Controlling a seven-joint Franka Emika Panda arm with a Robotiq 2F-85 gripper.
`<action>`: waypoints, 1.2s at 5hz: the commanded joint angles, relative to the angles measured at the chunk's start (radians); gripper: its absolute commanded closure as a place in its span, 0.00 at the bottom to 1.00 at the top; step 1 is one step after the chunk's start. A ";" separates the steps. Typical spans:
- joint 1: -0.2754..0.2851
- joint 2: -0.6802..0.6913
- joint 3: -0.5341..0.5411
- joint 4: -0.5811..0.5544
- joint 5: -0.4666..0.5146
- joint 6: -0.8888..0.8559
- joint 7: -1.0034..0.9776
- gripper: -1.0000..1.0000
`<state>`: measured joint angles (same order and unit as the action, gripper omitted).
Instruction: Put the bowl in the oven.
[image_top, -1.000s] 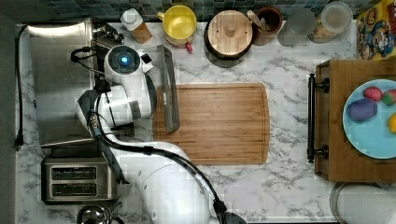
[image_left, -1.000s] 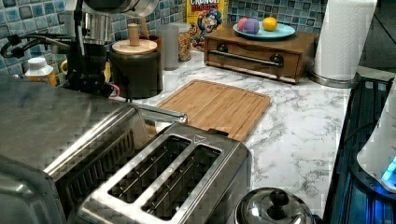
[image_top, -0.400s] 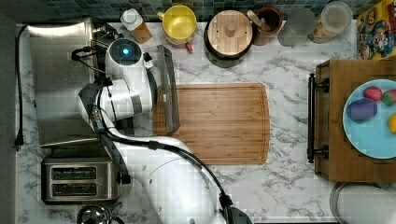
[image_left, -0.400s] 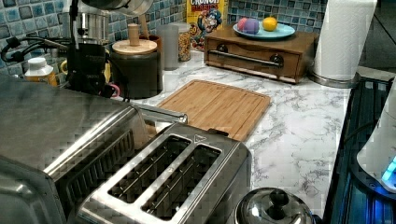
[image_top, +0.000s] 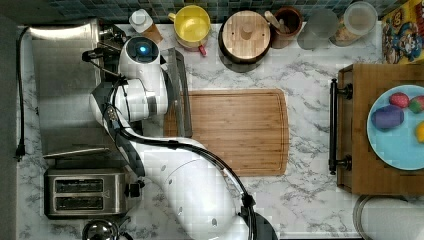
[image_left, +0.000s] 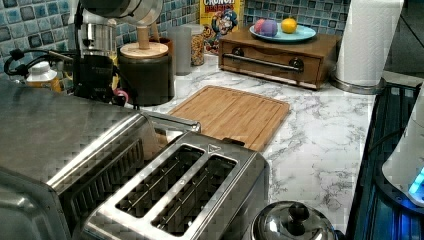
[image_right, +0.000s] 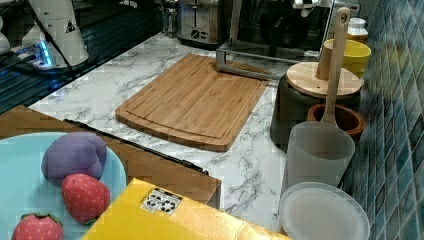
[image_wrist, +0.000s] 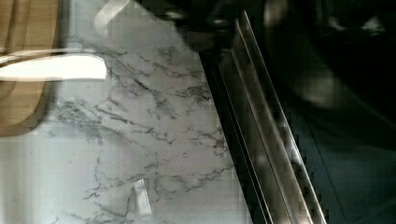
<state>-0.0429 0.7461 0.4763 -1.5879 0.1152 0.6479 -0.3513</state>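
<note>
My arm reaches over the oven (image_top: 65, 90), whose door (image_right: 245, 70) lies folded down flat onto the counter, its bar handle at the edge of the cutting board (image_top: 230, 132). In the left view my gripper (image_left: 96, 80) hangs as a dark block at the oven's front, just beside the lidded pot (image_left: 146, 70). I cannot tell how wide it stands or whether it has hold of anything.

In the right view a dark rounded shape sits in the oven's mouth, above the lowered door. I take that to be the bowl (image_right: 277, 25), though its rim is too dim to be sure. The yellow mug (image_top: 190, 25) stands apart by the back wall.

By my judgement the task is near its end: the door is open and the bowl looks to be at or inside the cavity. What is left is to make sure it rests on the rack, let go if I am holding it, and draw clear of the door.
</note>
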 joint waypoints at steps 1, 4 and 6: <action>-0.119 -0.113 0.157 -0.050 0.204 0.116 -0.066 0.50; -0.227 -0.213 0.176 -0.117 0.218 0.007 -0.137 0.50; -0.236 -0.210 0.188 -0.117 0.210 0.008 -0.132 0.50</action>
<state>-0.2649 0.5566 0.6221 -1.6709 0.3232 0.6807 -0.4177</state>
